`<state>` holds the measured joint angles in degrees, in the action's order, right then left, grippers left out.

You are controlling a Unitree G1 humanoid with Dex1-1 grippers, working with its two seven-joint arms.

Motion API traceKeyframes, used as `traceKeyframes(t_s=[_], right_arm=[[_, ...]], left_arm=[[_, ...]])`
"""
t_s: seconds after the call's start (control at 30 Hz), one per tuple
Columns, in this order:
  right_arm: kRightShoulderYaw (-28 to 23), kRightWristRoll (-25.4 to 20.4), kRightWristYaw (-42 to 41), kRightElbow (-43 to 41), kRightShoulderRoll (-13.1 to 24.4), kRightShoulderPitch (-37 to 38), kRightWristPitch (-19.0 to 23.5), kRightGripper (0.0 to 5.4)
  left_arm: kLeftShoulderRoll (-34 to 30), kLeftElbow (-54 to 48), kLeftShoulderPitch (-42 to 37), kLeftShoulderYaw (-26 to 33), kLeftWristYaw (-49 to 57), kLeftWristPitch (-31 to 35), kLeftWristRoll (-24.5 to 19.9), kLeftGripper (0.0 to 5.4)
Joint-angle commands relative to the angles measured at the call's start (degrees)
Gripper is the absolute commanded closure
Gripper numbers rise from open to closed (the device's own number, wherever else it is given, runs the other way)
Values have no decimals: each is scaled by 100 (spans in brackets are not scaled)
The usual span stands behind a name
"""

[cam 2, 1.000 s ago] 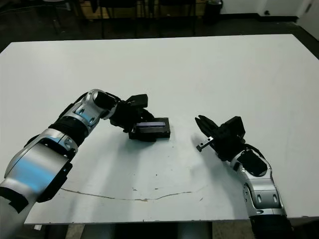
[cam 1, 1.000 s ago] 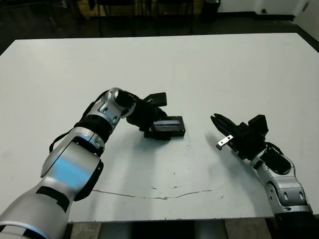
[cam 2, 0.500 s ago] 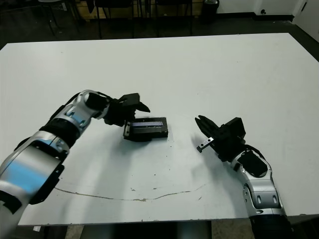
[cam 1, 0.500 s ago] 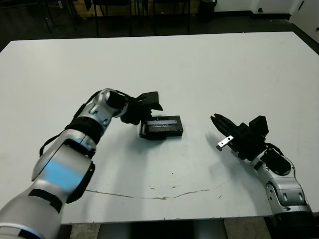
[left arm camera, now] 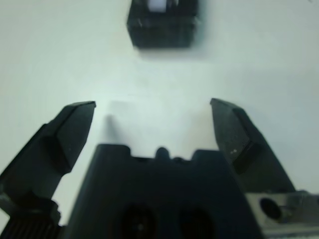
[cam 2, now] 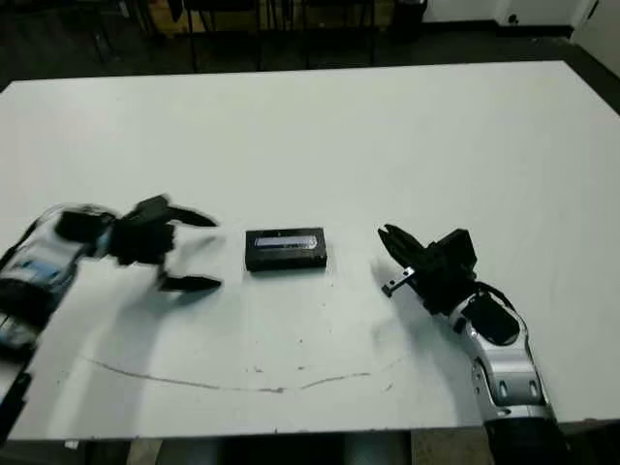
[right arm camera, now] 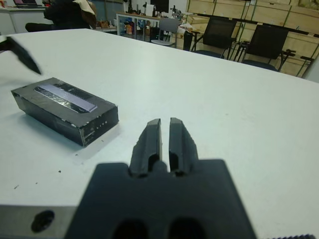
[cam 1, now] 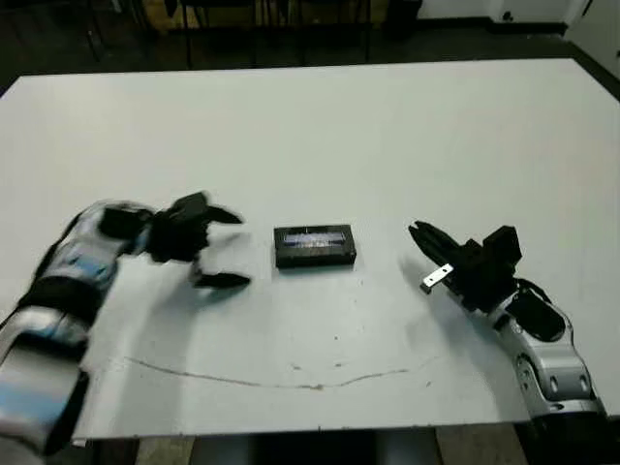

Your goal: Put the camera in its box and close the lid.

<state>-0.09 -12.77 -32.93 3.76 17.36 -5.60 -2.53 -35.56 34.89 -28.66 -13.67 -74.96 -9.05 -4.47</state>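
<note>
The box (cam 1: pixel 315 258) lies shut in the middle of the table as one black block, the lid (cam 1: pixel 314 237) flat on top with its pale label panel facing up. No camera shows in any view. My left gripper (cam 1: pixel 239 249) hovers a hand's width left of the box, open and holding nothing. The left wrist view shows its two fingers (left arm camera: pixel 75 124) spread wide, the box (left arm camera: pixel 162 22) ahead of them. To the right of the box is my right gripper (cam 1: pixel 418 232), shut and empty. In the right wrist view its fingers (right arm camera: pixel 149 142) press together beside the box (right arm camera: pixel 65 109).
A thin dark crack line (cam 1: pixel 291 373) runs across the table (cam 1: pixel 387 126) near its front edge. Beyond the far edge stand dark chairs (right arm camera: pixel 219 35) and desks.
My left gripper has let go of the box and drawn away to the left, now open. The box stays put with its lid down. The right arm has not moved.
</note>
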Motion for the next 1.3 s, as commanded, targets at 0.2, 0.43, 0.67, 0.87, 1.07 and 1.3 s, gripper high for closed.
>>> traceKeyframes(t_s=[0.2, 0.43, 0.67, 0.87, 1.07, 1.3], right_arm=[[22, 11, 82, -5, -17, 91, 200, 540], [2, 32, 234, -55, -93, 133, 258, 540], [-16, 66, 358, -124, -105, 175, 301, 540], [-9, 69, 466, -275, -107, 223, 371, 540], [28, 137, 541, -385, -95, 248, 449, 540], [47, 157, 632, -607, -93, 287, 782, 540]], left_arm=[[-405, -1955, 1380, 1027, 1184, 1525, -473, 1], [1981, -4534, 2001, 1862, 4827, 2622, -1077, 101], [3062, -5034, 1414, 1058, 6049, 3522, -951, 235], [3564, -4336, 1042, 493, 6407, 3621, -614, 355], [3997, -3739, 948, 34, 6795, 3868, -217, 469], [4162, -3105, 1054, -153, 6921, 4053, 34, 539]])
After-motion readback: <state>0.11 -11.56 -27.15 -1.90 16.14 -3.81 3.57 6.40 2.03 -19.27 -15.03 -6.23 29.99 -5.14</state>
